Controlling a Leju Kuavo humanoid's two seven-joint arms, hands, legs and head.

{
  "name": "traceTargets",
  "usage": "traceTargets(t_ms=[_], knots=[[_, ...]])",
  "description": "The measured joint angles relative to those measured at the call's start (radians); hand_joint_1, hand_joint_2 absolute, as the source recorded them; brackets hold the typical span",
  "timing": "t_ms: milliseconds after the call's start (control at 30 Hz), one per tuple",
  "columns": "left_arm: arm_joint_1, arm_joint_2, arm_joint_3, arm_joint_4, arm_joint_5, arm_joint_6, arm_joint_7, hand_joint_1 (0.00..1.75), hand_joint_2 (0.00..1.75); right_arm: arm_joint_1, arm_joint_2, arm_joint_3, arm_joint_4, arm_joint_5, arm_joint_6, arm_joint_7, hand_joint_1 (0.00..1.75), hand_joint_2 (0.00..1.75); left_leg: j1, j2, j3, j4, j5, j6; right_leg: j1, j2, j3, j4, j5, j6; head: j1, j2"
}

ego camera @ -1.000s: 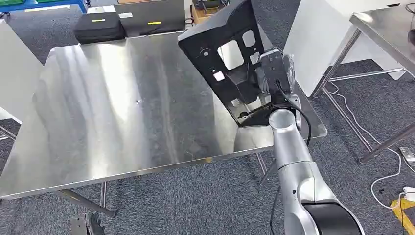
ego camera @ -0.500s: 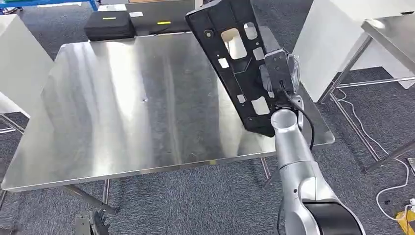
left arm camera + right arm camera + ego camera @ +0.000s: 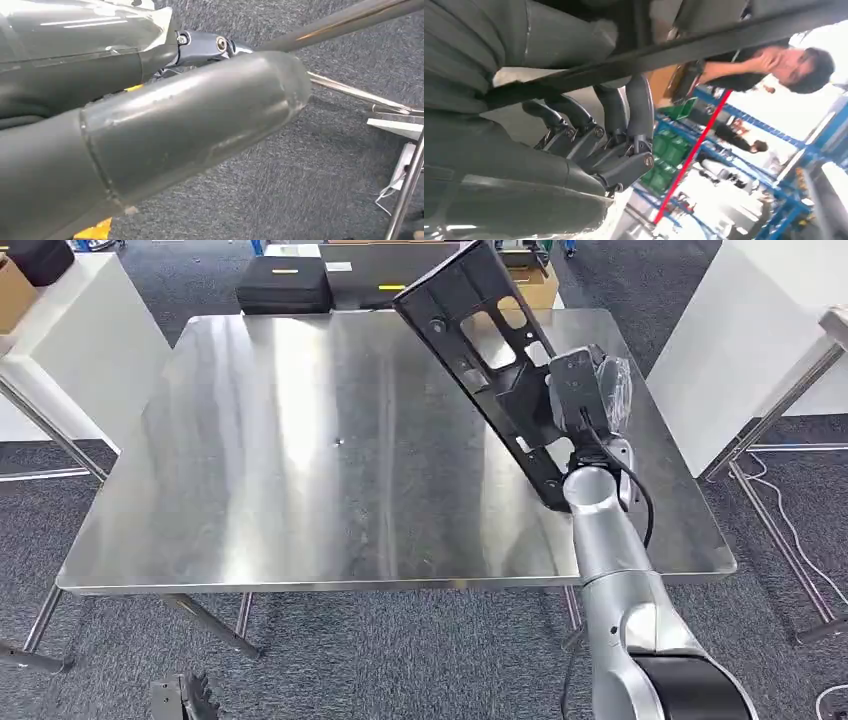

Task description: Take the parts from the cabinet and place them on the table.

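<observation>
- The right hand (image 3: 583,400) holds the black part (image 3: 487,350) above the right half of the table (image 3: 300,470), tilted, its upper end toward the far edge and its lower end hidden behind the silver right arm (image 3: 605,540).
- In the head view the hand itself is mostly covered by its wrist housing, so the fingers cannot be made out there.
- In the right wrist view the dark fingers (image 3: 624,120) curl up around a black bar of the part (image 3: 664,50) that crosses the picture; the rest of the part is cut off.
- The part does not appear to touch the table, though its lowest corner is hidden.
- The left hand (image 3: 150,135) appears as a blurred grey bulk over grey carpet (image 3: 325,165); whether its fingers are spread or curled cannot be told.
- A black case (image 3: 283,285) lies beyond the table's far edge.
- People (image 3: 774,62) show blurred in the right wrist view.
</observation>
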Motion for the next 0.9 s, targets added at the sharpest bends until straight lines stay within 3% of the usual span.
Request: traceTargets(t_ms=[33, 67, 100, 167, 200, 233, 267, 300, 367, 400, 433, 500, 533, 667, 733, 900], knots=[[0.0, 0.001, -0.001, 0.001, 0.003, 0.003, 0.0, 0.0, 0.0, -0.006, -0.002, 0.0, 0.011, 0.024, -0.02, 0.013, 1.75, 1.75, -0.001, -0.002, 0.0, 0.001, -0.002, -0.007, -0.008, -0.007, 0.004, -0.008, 0.005, -0.01, 0.001, 0.0], [0.001, 0.005, -0.003, 0.002, 0.005, 0.003, 0.0, 0.0, 0.0, -0.014, -0.003, 0.0, 0.022, 0.051, -0.041, 0.028, 1.75, 1.75, 0.001, 0.025, -0.005, 0.014, -0.01, -0.01, -0.013, -0.011, 0.008, -0.012, 0.008, -0.017, 0.001, 0.0], [0.0, 0.005, -0.006, 0.002, 0.006, 0.005, 0.0, 0.0, 0.0, -0.022, -0.003, 0.001, 0.032, 0.08, -0.062, 0.044, 1.75, 1.75, -0.001, 0.057, -0.022, 0.051, -0.037, -0.014, -0.012, -0.013, 0.009, -0.012, 0.006, -0.024, -0.007, 0.0], [-0.002, 0.006, -0.013, 0.003, 0.012, 0.006, 0.0, 0.0, 0.0, -0.037, -0.01, 0.008, 0.072, 0.179, -0.126, 0.109, 1.75, 1.75, 0.003, 0.082, -0.103, 0.214, -0.117, -0.024, -0.01, -0.019, 0.009, -0.011, 0.005, -0.029, -0.011, 0.0], [-0.002, 0.006, -0.015, 0.005, 0.013, 0.006, 0.0, 0.0, 0.0, -0.043, -0.014, 0.01, 0.09, 0.212, -0.142, 0.134, 1.75, 1.75, 0.004, 0.084, -0.142, 0.289, -0.141, -0.026, -0.008, -0.023, 0.009, -0.011, 0.004, -0.03, -0.013, 0.0], [-0.002, 0.006, -0.017, 0.007, 0.015, 0.008, 0.0, 0.0, 0.0, -0.047, -0.018, 0.012, 0.118, 0.254, -0.162, 0.168, 1.75, 1.75, 0.004, 0.085, -0.162, 0.322, -0.141, -0.027, -0.007, -0.026, 0.009, -0.011, 0.004, -0.03, -0.013, 0.0], [-0.002, 0.006, -0.018, 0.007, 0.016, 0.009, 0.0, 0.0, 0.0, -0.05, -0.021, 0.013, 0.133, 0.27, -0.17, 0.179, 1.75, 1.75, 0.005, 0.085, -0.158, 0.306, -0.121, -0.026, -0.007, -0.027, 0.01, -0.011, 0.004, -0.03, -0.013, 0.0], [-0.002, 0.007, -0.018, 0.007, 0.016, 0.009, 0.0, 0.0, 0.0, -0.052, -0.024, 0.013, 0.147, 0.281, -0.175, 0.185, 1.75, 1.75, 0.005, 0.086, -0.129, 0.244, -0.081, -0.024, -0.007, -0.029, 0.011, -0.011, 0.003, -0.029, -0.014, 0.0], [-0.002, 0.01, -0.023, 0.007, 0.018, 0.012, 0.0, 0.0, 0.0, -0.06, -0.026, 0.016, 0.171, 0.298, -0.181, 0.199, 1.75, 1.75, 0.004, 0.093, -0.03, 0.052, 0.005, -0.012, -0.006, -0.03, 0.015, -0.011, 0.001, -0.026, -0.014, 0.0], [-0.005, 0.011, -0.023, 0.007, 0.019, 0.011, 0.0, 0.0, 0.0, -0.066, -0.028, 0.019, 0.18, 0.322, -0.19, 0.218, 1.75, 1.75, 0.001, 0.104, -0.006, 0.006, -0.001, -0.005, -0.002, -0.031, 0.014, -0.011, 0.001, -0.025, -0.014, 0.0], [-0.006, 0.011, -0.024, 0.008, 0.022, 0.011, 0.0, 0.0, 0.0, -0.075, -0.036, 0.024, 0.198, 0.371, -0.208, 0.257, 1.75, 1.75, -0.003, 0.099, -0.008, 0.004, 0.002, -0.002, 0.006, -0.033, 0.011, -0.01, -0.002, -0.019, -0.012, 0.0], [-0.008, 0.01, -0.028, 0.008, 0.024, 0.011, 0.0, 0.0, 0.0, -0.082, -0.05, 0.034, 0.232, 0.475, -0.227, 0.334, 1.75, 1.75, -0.004, 0.092, -0.009, 0.003, 0.007, -0.01, 0.015, -0.034, 0.01, -0.005, -0.006, -0.022, -0.01, 0.0], [-0.008, 0.01, -0.03, 0.008, 0.026, 0.011, 0.0, 0.0, 0.0, -0.084, -0.06, 0.043, 0.254, 0.552, -0.246, 0.388, 1.75, 1.75, -0.009, 0.089, -0.01, 0.003, 0.008, -0.008, 0.011, -0.038, 0.011, -0.006, -0.004, -0.02, -0.008, 0.0], [-0.009, 0.013, -0.034, 0.009, 0.031, 0.015, 0.0, 0.0, 0.0, -0.088, -0.078, 0.075, 0.309, 0.707, -0.249, 0.498, 1.75, 1.75, -0.02, 0.084, -0.011, 0.003, 0.007, 0.007, 0.01, -0.044, 0.01, -0.011, -0.002, -0.015, -0.009, 0.0], [-0.009, 0.014, -0.04, 0.009, 0.032, 0.026, 0.0, 0.0, 0.0, -0.088, -0.08, 0.089, 0.328, 0.741, -0.248, 0.511, 1.75, 1.75, -0.02, 0.084, -0.012, 0.003, 0.007, 0.008, 0.009, -0.044, 0.011, -0.014, 0.0, -0.006, -0.008, 0.0], [-0.007, 0.014, -0.043, 0.006, 0.031, 0.064, 0.0, 0.0, 0.0, -0.084, -0.058, 0.112, 0.359, 0.797, -0.228, 0.517, 1.75, 1.75, -0.021, 0.084, -0.013, 0.004, 0.008, 0.01, 0.008, -0.044, 0.012, -0.016, 0.001, -0.004, -0.008, 0.0]])
